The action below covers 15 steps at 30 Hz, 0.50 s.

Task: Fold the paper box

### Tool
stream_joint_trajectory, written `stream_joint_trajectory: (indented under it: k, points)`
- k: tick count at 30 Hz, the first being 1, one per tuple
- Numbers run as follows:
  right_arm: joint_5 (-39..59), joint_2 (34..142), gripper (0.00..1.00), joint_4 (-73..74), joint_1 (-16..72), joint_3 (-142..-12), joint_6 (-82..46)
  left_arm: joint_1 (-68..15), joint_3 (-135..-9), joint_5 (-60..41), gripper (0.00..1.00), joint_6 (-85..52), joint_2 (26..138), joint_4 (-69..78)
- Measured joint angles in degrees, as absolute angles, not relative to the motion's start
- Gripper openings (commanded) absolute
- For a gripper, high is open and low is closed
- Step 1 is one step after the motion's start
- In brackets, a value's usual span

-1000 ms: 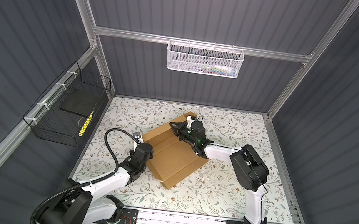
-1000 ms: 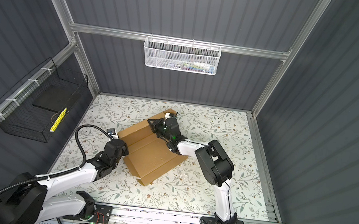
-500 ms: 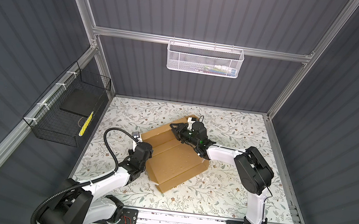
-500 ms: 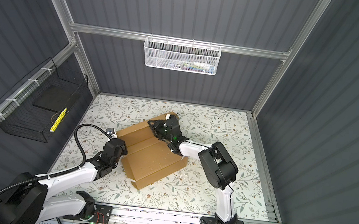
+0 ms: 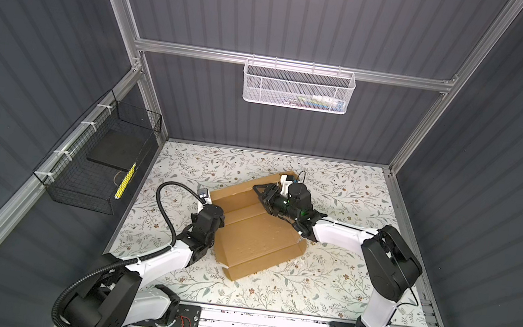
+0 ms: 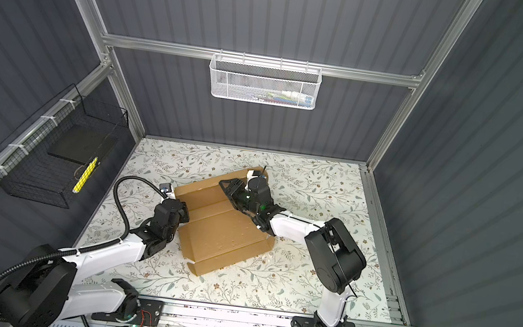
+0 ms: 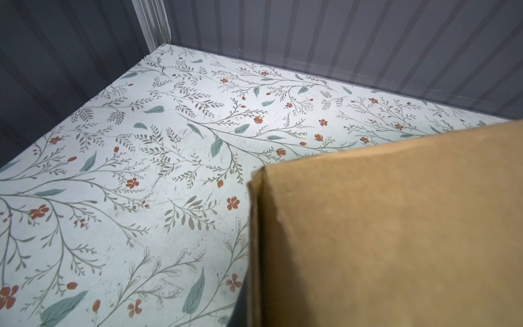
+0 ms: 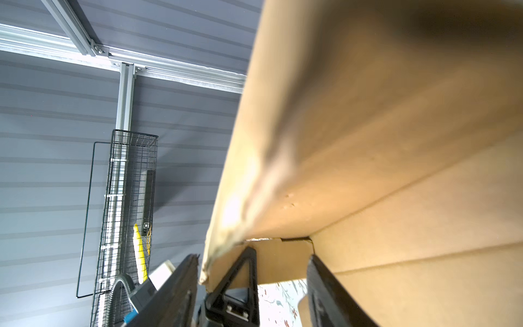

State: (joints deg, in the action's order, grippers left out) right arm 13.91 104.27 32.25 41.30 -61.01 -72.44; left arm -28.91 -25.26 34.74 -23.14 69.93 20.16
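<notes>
Box (image 5: pixel 256 236) lies skewed at middle of table (image 5: pixel 336 189), part-folded, far-left wall raised. L arm stays low, reaching fwd from front-left, wrist at box's left edge. L gripper (image 5: pixel 218 221) is clenched, can't tell if it pinches card. R arm bends back over box's right side. R gripper (image 5: pixel 261 195) is released, jaws apart at raised wall's edge.

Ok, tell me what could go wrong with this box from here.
1. The right gripper stands open at the raised rear flap of the box; unheld, the flap may spring back down.
2. The flap's edge near those jaws looks frayed; regripping there could tear it.
3. The left gripper is shut at the box's left side, grip unclear; a push might spin the box on the table.
</notes>
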Motion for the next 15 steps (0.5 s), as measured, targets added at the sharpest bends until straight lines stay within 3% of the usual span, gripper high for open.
stream_joint_trajectory:
  k: [15]
  points:
    - [13.67, 91.00, 0.58, 19.94, 41.15, -58.63, -57.98, -28.91, -27.33, 26.04, 0.00, -11.31, 73.34, 27.24]
